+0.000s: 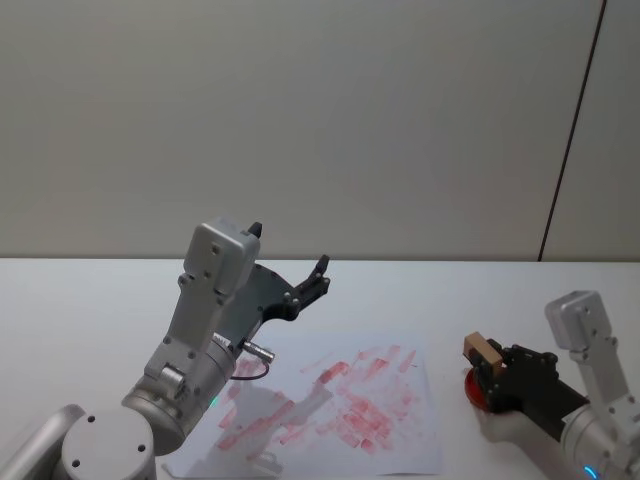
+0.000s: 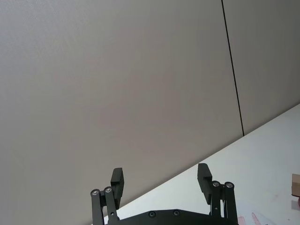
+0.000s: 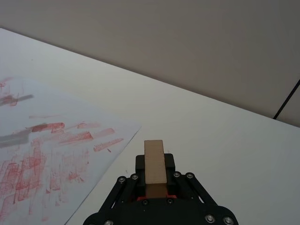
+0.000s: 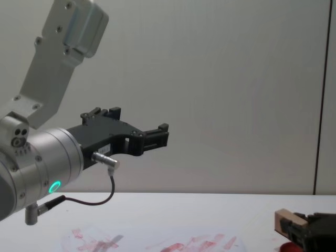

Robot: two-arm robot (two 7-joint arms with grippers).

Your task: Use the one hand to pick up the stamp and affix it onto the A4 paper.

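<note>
The stamp [image 1: 483,350], a small beige wooden block, sits between the fingers of my right gripper [image 1: 497,368], which is shut on it. From the right wrist the stamp [image 3: 154,161] stands up between the black fingers of that gripper [image 3: 155,176]. It hangs just over the red round pad [image 1: 472,388], to the right of the A4 paper [image 1: 340,405], a white sheet covered in red prints. The chest view shows the stamp [image 4: 285,218] low at the right. My left gripper [image 1: 289,248] is open and raised above the paper's far left part, holding nothing.
The white table [image 1: 500,290] runs back to a plain grey wall. My left arm's silver cylinder [image 4: 47,163], with its cable, hangs over the paper's left side. Bare table lies between the paper's right edge [image 3: 112,159] and the pad.
</note>
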